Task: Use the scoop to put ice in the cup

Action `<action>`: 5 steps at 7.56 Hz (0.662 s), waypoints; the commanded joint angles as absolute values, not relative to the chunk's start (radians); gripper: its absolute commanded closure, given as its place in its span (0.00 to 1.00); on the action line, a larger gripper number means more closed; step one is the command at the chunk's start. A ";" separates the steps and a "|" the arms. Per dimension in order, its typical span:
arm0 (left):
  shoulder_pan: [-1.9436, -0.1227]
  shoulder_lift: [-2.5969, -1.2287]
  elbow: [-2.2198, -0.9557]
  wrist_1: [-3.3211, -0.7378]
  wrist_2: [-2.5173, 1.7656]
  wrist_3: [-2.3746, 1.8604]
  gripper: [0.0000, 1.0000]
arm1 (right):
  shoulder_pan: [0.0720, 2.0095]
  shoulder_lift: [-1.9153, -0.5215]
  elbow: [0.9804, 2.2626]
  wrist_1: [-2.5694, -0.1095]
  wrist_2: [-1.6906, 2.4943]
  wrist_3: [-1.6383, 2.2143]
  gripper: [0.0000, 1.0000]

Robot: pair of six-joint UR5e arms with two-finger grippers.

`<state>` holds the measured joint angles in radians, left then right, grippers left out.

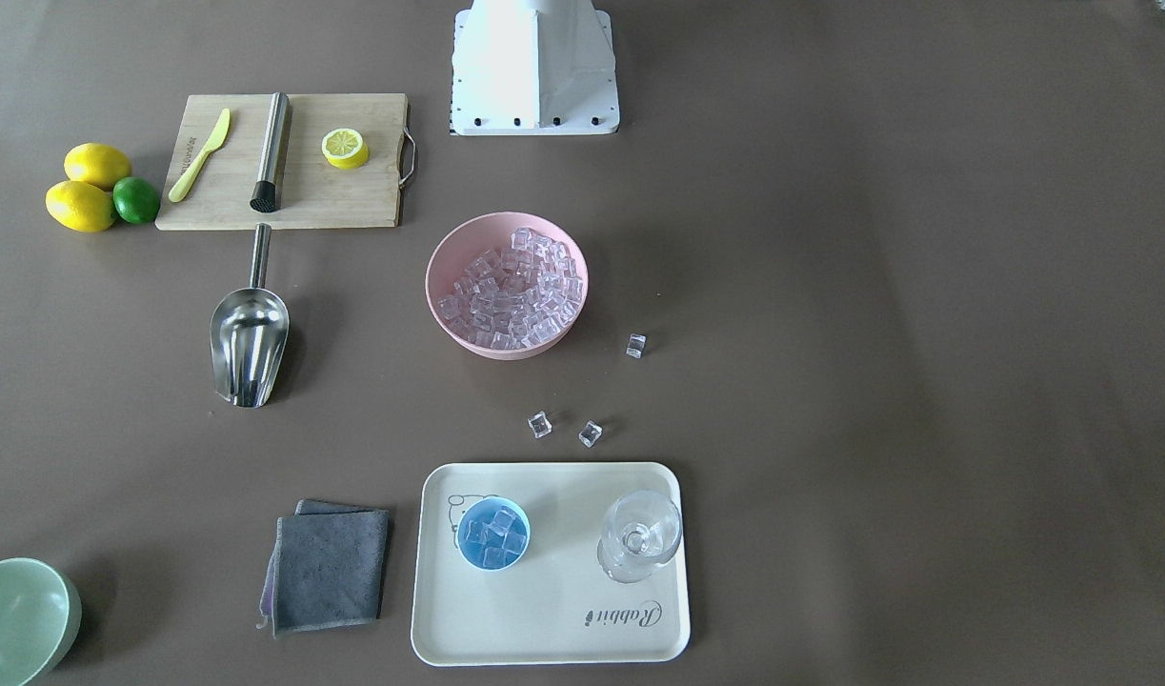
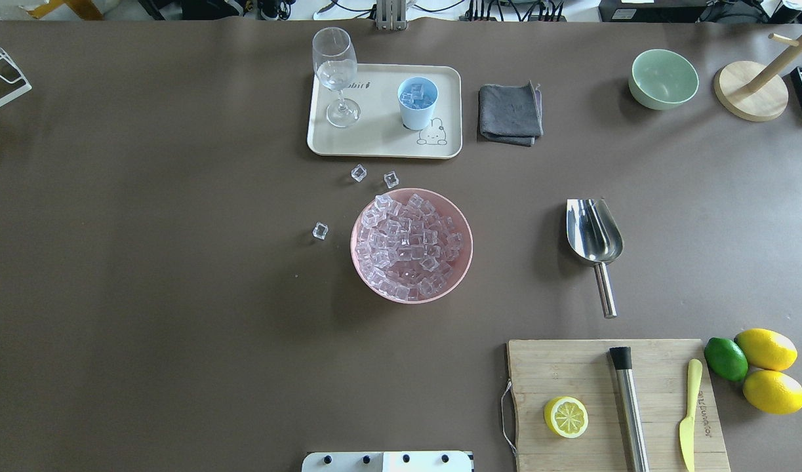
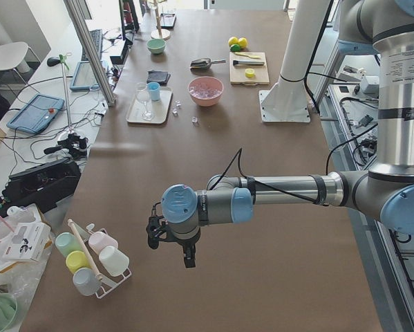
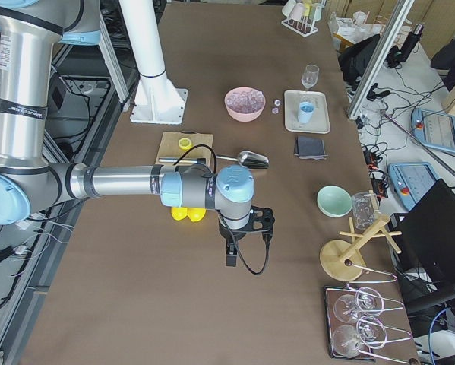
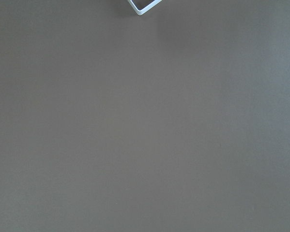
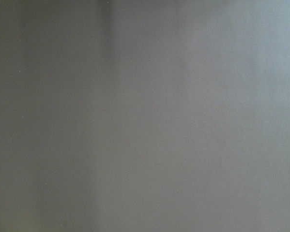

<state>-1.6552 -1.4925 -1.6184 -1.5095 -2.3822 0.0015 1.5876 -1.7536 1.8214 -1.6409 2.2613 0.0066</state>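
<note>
The light-blue cup (image 2: pixel 417 103) stands on the cream tray (image 2: pixel 381 141) with several ice cubes in it; it also shows in the front view (image 1: pixel 492 534). A heap of ice (image 2: pixel 407 246) fills the pink bowl (image 2: pixel 410 299). Three loose cubes lie on the table, one of them (image 2: pixel 320 230) left of the bowl. The steel scoop (image 2: pixel 594 229) lies empty on the table to the right of the bowl. My left gripper (image 3: pixel 187 259) and right gripper (image 4: pixel 232 257) hang over bare table at opposite ends, far from these things. I cannot tell whether they are open or shut.
A clear stemmed glass (image 2: pixel 336 72) stands on the tray beside the cup. A grey cloth (image 2: pixel 509 113) and a green bowl (image 2: pixel 663 78) lie to the tray's right. A cutting board (image 2: pixel 571 367) holds a lemon half, a steel cylinder (image 2: pixel 630 410) and a yellow knife.
</note>
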 commanded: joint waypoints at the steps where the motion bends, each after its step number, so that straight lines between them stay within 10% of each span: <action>1: -1.655 -1.493 -1.617 -1.509 -2.382 0.002 0.02 | 1.588 -1.753 1.821 -1.640 2.261 0.008 0.00; 5: -1.655 -1.493 -1.617 -1.508 -2.387 0.002 0.02 | 1.588 -1.752 1.824 -1.640 2.261 -0.040 0.00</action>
